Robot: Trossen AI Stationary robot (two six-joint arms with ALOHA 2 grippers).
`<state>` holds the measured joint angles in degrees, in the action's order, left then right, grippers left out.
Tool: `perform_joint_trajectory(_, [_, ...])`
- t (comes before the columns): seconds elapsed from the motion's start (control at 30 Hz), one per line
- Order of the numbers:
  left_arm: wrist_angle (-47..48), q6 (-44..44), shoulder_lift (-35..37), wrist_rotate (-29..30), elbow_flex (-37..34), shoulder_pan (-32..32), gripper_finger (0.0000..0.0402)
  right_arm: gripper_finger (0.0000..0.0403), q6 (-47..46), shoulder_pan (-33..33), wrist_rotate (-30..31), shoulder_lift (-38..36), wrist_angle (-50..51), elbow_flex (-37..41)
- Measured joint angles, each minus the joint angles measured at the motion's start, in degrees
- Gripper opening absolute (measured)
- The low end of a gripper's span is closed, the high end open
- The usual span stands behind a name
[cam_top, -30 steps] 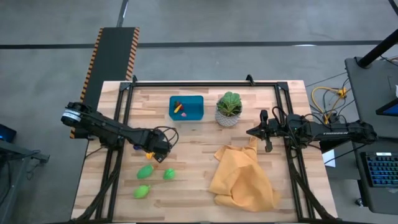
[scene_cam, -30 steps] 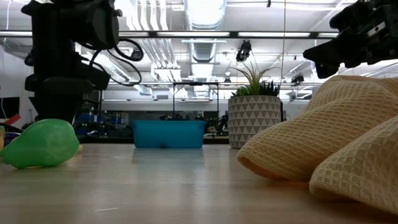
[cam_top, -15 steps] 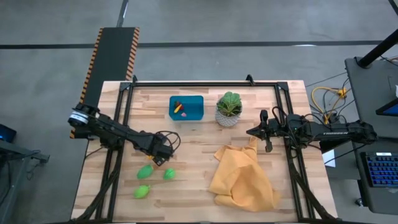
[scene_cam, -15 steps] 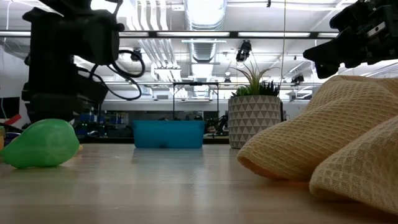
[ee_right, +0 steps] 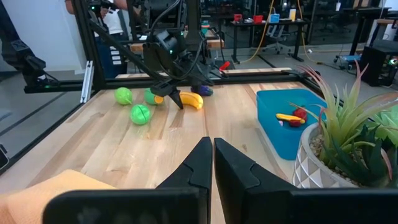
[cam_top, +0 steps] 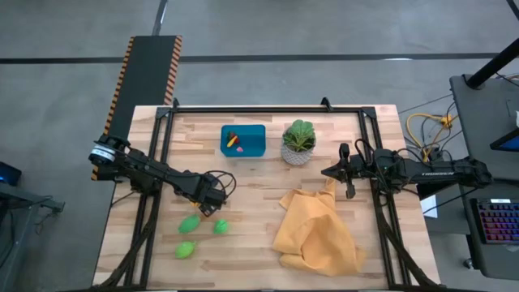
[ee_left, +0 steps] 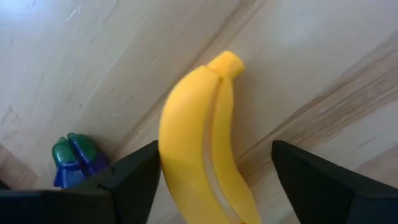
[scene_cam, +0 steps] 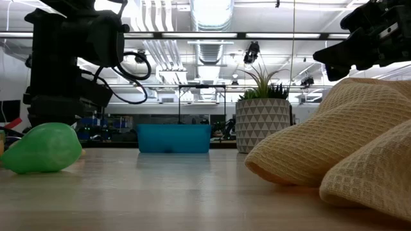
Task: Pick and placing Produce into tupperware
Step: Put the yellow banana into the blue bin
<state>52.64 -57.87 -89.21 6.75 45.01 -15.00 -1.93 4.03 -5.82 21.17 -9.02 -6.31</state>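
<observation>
Left gripper (ee_left: 211,186) low over the counter (cam_top: 251,195) at about 8 o'clock from centre in the high view; it has slid a little toward the three green pieces (cam_top: 190,222) over the last second; jaws apart, straddling the yellow banana (ee_left: 202,149), which lies flat on the wood between them, and they have begun to narrow; no contact visible on either side yet.

A small purple-and-green piece (ee_left: 73,160) lies just beside the banana.

Tupperware (cam_top: 243,139) at 12 o'clock on the counter, next to the potted plant (cam_top: 299,142); it already holds a few small pieces, red and yellow among them (ee_right: 291,116); well apart from the banana.

Right gripper (cam_top: 326,172) waits at 3 o'clock, above the edge of the yellow cloth (cam_top: 316,231); jaws together, empty.

Reading: the approach is over and the grasp on the banana is starting; if the closing holds, lift and carry toward 12 o'clock come next. Banana, purple piece and three green ones remain outside the container, so the task looks less than half done. Risk: the curved, smooth banana could twist out as the jaws close.
</observation>
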Motion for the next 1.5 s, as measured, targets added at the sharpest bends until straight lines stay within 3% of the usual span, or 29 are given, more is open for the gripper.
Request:
perform_joint_trajectory(0.57, [1.2,3.5,0.0,-0.3,0.0,-0.1,0.0120,0.0009,-1.2,0.0,-0.1,0.0,0.1,0.0])
perform_joint_trajectory(0.9, [1.2,7.6,0.0,0.2,0.0,0.0,0.0134,0.0009,-1.0,0.0,0.0,0.0,0.1,0.0])
perform_joint_trajectory(1.5, [0.3,13.6,5.5,6.2,-0.1,-1.5,0.0120,0.0009,-0.8,0.0,0.0,0.0,0.2,0.0])
